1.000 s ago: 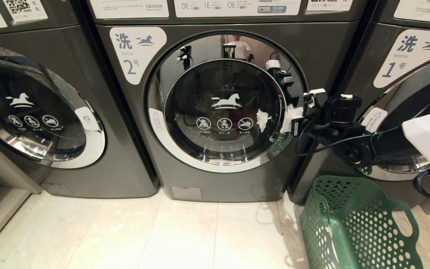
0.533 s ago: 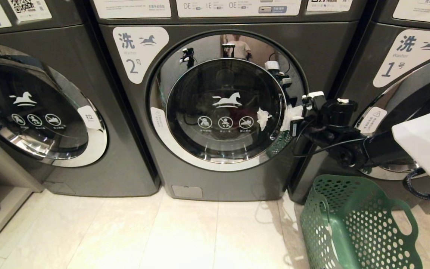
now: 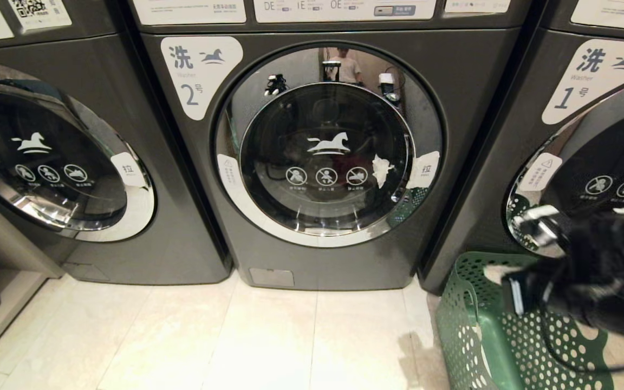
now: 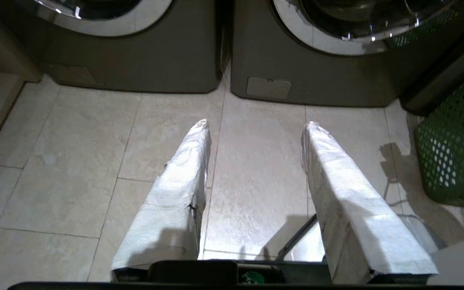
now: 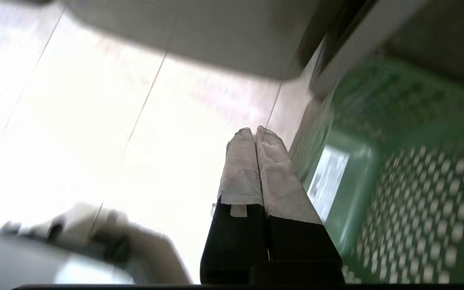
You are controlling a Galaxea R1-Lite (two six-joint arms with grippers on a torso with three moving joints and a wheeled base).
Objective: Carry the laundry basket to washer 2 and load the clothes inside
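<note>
The right arm (image 3: 604, 281) is seen at the lower right of the head view, dark and blurred, with cables looped around its wrist. The right gripper (image 5: 255, 131) is pointed downward, and its two tape-wrapped fingers (image 5: 242, 169) are pressed together along their length, with nothing held between them. The left gripper (image 4: 256, 125) is shown only in its own wrist view: it is angled down and forward, its two white-wrapped fingers (image 4: 179, 181) are spread apart, and nothing is gripped.
</note>
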